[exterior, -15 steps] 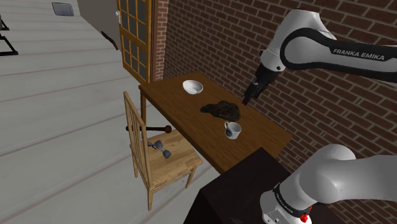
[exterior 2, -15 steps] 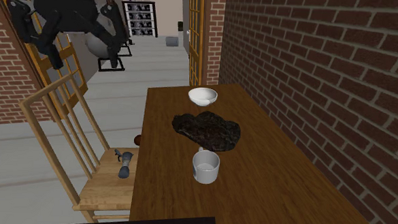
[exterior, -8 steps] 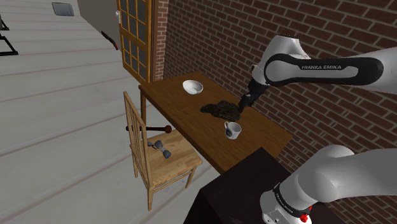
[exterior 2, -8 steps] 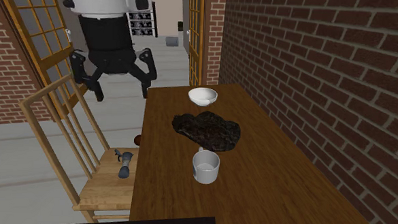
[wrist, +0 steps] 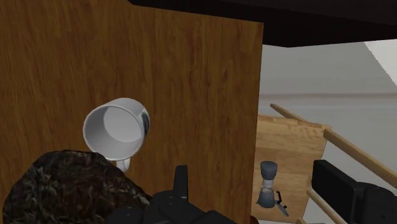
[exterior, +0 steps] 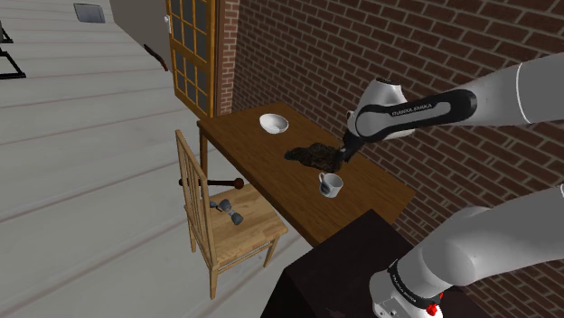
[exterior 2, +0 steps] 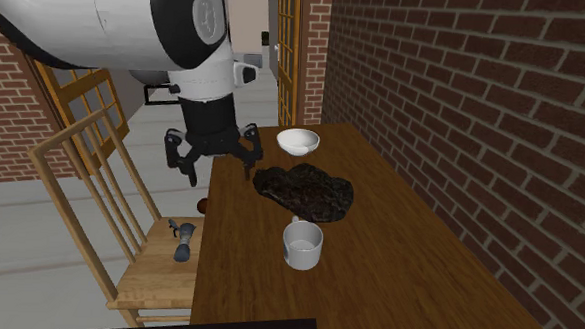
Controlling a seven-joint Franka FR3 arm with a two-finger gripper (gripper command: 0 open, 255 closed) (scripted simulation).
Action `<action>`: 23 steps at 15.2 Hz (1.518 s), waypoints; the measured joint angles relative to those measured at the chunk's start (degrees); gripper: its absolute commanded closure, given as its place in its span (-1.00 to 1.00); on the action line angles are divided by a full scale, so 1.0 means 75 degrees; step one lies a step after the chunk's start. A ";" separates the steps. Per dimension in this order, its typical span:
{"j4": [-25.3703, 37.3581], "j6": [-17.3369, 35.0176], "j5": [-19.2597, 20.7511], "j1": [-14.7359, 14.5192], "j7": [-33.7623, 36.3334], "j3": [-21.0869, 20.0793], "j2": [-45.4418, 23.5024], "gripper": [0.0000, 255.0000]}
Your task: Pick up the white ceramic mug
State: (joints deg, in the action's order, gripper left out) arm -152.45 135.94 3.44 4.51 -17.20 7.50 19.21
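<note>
The white mug [exterior: 330,184] stands upright on the wooden table [exterior: 262,167], just in front of a dark lumpy heap [exterior: 314,155]. The second exterior view has the mug [exterior 2: 303,245] near the table's front, its handle turned toward the heap [exterior 2: 305,189]. My gripper [exterior: 343,155] hangs over the table's chair-side edge, beside the heap, well above and behind the mug. Its fingers [exterior 2: 192,170] stand wide apart with nothing between them. Along the wrist view the mug [wrist: 116,129] lies ahead of the open gripper [wrist: 257,191], off to one side, outside the fingers.
A white bowl [exterior: 274,122] sits at the table's far end. A wooden chair [exterior: 226,226] stands against the table's side with a small dumbbell-like object [exterior: 228,211] on its seat. A brick wall [exterior: 298,54] runs behind the table. The dark stand [exterior: 343,271] is at the lower right.
The arm has swung down and in toward the table. The open gripper dropped from high above to above the table's chair-side edge, beside the dark heap. The mug has not moved.
</note>
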 measured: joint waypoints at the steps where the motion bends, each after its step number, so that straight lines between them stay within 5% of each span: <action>1: 0.0035 0.0269 0.0011 0.0036 -0.0108 0.0086 -0.0307 -1.00; 8: 0.0391 0.2155 -0.0281 0.0195 -0.0886 0.0502 -0.2583 -1.00; 18: 0.1917 0.3763 -0.1354 0.1025 -0.2291 0.0197 -0.5771 -1.00; 23: 0.2322 0.4112 -0.1495 0.1277 -0.2470 0.0006 -0.6523 -1.00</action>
State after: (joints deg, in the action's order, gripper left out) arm -135.03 166.78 -7.78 14.09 -35.73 7.55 -29.72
